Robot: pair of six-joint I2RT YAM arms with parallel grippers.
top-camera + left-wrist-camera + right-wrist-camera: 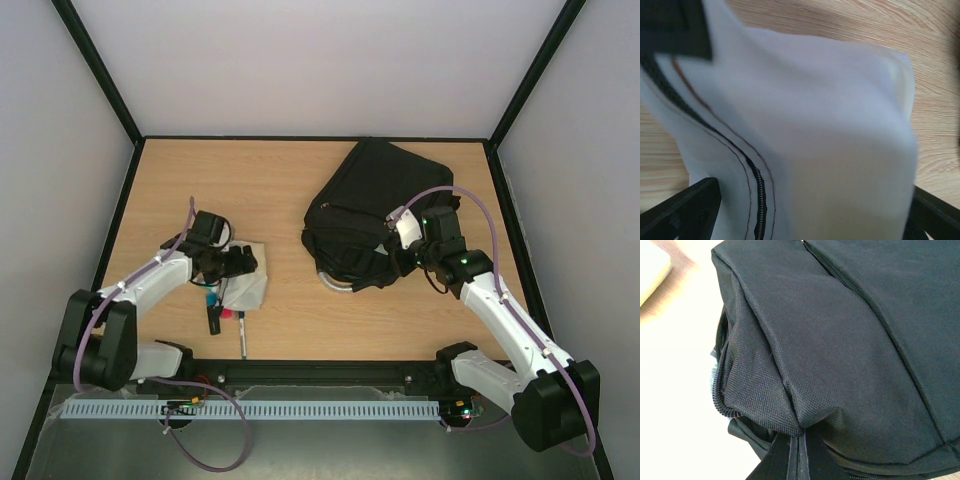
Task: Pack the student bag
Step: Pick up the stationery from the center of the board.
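Observation:
The student bag (365,205) is a large black backpack lying at the centre-right of the table, its grey handle (335,283) at the near side. My right gripper (402,260) is shut, pinching a fold of the bag's black fabric by the open zip; in the right wrist view its fingertips (800,435) meet on the bag (850,340). A white zipped pouch (250,283) lies at left. My left gripper (233,262) is over it, open. In the left wrist view the pouch (815,125) fills the frame between the spread fingers (687,210).
Several pens and markers (214,308) lie just near-left of the pouch, one pen (241,338) close to the table's front edge. Black-framed walls enclose the table on three sides. A pale object (652,265) shows at the far left of the right wrist view.

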